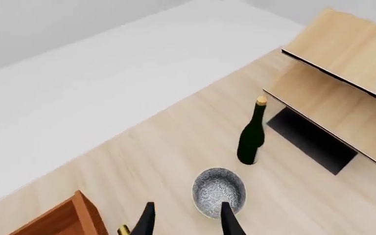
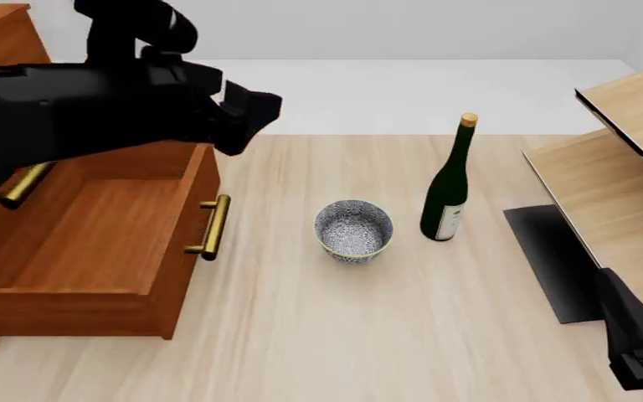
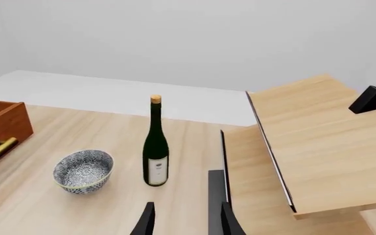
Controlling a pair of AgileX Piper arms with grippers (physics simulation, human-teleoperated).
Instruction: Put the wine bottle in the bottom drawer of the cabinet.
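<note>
1. Pale wood table [image 2: 411, 335]: wine bottle [image 2: 449, 184] upright beside bowl [image 2: 354, 231]; label unreadable.
2. Bottom drawer [image 2: 87, 243] pulled out, partly hidden by left arm.
3. Left gripper [image 1: 184, 220], right gripper [image 3: 184, 220]: both released, cropped.

The table [image 2: 411, 335] is pale matt wood with fine grain. The cabinet [image 2: 3, 38] and its bottom drawer [image 2: 87, 243] are reddish-brown wood, smooth, with a shiny brass handle [image 2: 212, 226]. The wine bottle [image 2: 449, 188] is glossy dark green glass with a tan cork and a white paper label. The bowl [image 2: 354, 231] looks like glazed, speckled ceramic. At the right edge of the front view, the shelf unit [image 2: 623, 176] is light matt wood.
</note>
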